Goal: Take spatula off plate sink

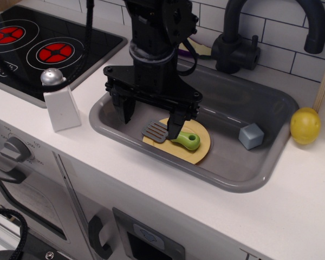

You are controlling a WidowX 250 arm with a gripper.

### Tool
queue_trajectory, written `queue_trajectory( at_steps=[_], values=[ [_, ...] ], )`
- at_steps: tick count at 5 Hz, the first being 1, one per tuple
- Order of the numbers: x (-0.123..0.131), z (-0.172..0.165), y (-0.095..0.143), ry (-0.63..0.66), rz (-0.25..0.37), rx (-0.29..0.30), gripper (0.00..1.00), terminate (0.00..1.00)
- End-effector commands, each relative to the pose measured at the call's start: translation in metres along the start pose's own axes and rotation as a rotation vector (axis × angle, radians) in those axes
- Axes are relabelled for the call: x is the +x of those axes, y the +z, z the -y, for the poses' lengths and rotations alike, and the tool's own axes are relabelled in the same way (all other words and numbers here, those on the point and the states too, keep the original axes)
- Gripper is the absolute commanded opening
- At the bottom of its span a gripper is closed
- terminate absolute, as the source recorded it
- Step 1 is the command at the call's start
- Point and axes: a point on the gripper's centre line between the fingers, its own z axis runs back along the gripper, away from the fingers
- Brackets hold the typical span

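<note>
The spatula (176, 136) lies flat on the pale yellow plate (197, 154), its green handle pointing right and its dark grey slotted head to the left. The plate rests on the floor of the grey sink (238, 181), near the front wall. My gripper (150, 120) hangs in the sink over the left part of the plate, open. Its right finger stands just above or against the spatula between head and handle; I cannot tell whether it touches. Its left finger is off the plate to the left. A small part of the back of the plate is hidden by the gripper.
A pale blue block (251, 135) sits in the sink at the right. A yellow lemon (305, 125) lies on the counter by the sink's right rim. A white shaker with a silver top (58, 100) stands left of the sink. The black tap (244, 43) rises behind; a stove (38, 46) is far left.
</note>
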Motion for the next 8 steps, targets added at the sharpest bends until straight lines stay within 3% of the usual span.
queue_trajectory(
  at_steps=[1,2,3,5,7,8],
  values=[
    [0.0,0.0,0.0,0.0,0.0,0.0,1.0,0.0],
    [0.006,0.005,-0.001,-0.159,0.014,-0.023,1.0,0.0],
    [0.013,0.009,-0.012,-0.428,0.008,0.034,1.0,0.0],
    [0.034,0.014,-0.035,-0.928,0.032,-0.023,1.0,0.0],
    [0.045,0.021,-0.057,-1.323,0.094,-0.164,1.0,0.0],
    [0.05,0.022,-0.066,-1.353,0.159,-0.185,1.0,0.0]
  ],
)
